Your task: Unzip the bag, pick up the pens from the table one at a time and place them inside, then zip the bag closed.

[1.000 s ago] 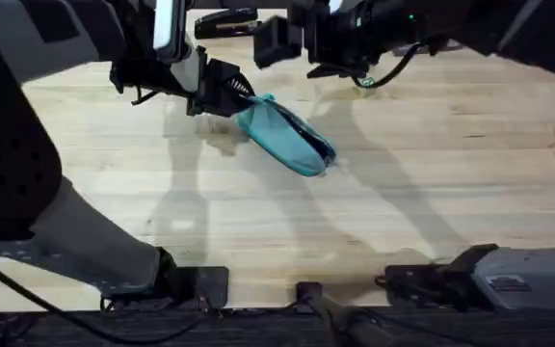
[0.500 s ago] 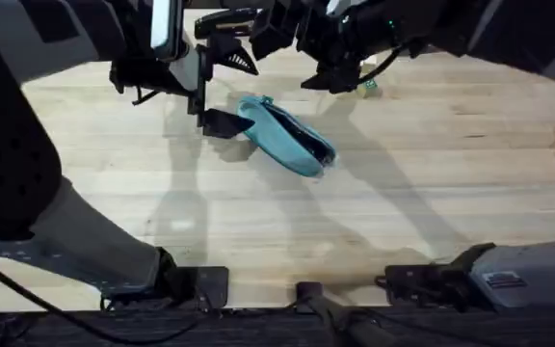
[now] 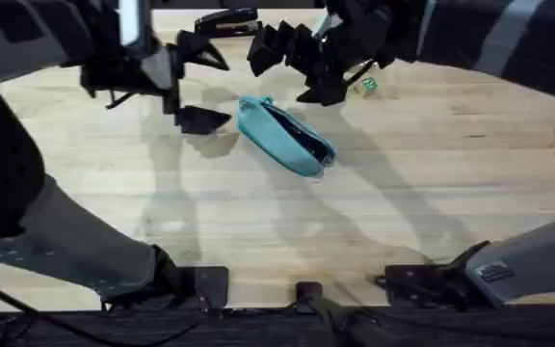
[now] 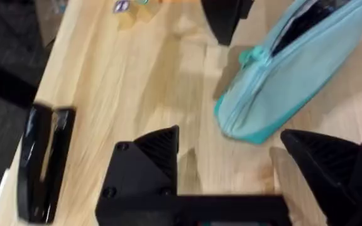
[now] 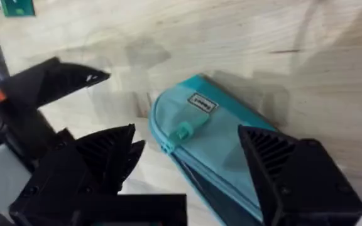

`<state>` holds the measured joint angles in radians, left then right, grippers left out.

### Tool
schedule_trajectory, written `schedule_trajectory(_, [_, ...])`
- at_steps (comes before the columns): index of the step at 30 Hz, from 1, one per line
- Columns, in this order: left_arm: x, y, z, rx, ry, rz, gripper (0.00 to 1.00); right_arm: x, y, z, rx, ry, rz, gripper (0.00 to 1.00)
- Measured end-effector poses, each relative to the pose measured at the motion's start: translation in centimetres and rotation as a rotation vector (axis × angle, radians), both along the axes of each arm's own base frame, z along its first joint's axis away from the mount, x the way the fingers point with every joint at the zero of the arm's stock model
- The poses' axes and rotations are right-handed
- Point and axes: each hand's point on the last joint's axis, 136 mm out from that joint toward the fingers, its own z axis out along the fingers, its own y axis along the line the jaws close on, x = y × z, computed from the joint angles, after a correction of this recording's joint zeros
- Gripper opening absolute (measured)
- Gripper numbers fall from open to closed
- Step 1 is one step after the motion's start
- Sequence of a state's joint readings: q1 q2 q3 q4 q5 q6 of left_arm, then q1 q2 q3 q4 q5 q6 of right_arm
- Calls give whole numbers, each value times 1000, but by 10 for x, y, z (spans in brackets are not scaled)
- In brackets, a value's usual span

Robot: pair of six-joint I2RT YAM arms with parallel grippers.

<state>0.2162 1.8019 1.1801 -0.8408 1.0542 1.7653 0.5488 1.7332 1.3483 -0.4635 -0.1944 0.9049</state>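
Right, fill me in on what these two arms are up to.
Both arms hang over a teal bag lying on the table. The left gripper is open beside the bag's end, not touching it. The right gripper is open just above the bag. The zipper looks partly open, something dark showing inside. A black stapler sits at the table's far edge.

Bright, even overhead light falls on the pale tabletop, where the arms cast soft, doubled grey shadows. The left wrist view is motion-blurred throughout. In the overhead view, the arms close under the camera show dark and smeared.
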Motion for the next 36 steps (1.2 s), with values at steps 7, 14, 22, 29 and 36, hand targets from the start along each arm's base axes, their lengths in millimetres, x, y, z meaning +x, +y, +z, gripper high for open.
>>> schedule_trajectory(7, [5, 31, 3, -17, -2, 88, 994, 6, 7, -15, 41, 67, -91, 998])
schedule_trajectory(14, [5, 30, 4, -26, -2, 88, 993, -3, 20, -20, 87, 142, -166, 998])
schedule_trajectory(22, [5, 30, 4, -26, -2, 88, 993, -9, 32, -18, 96, 140, -156, 931])
schedule_trajectory(29, [5, 30, 4, -26, -3, 88, 993, -8, 35, -16, 109, 134, -158, 758])
schedule_trajectory(36, [5, 30, 4, -26, -2, 88, 993, -8, 36, -16, 106, 131, -160, 711])
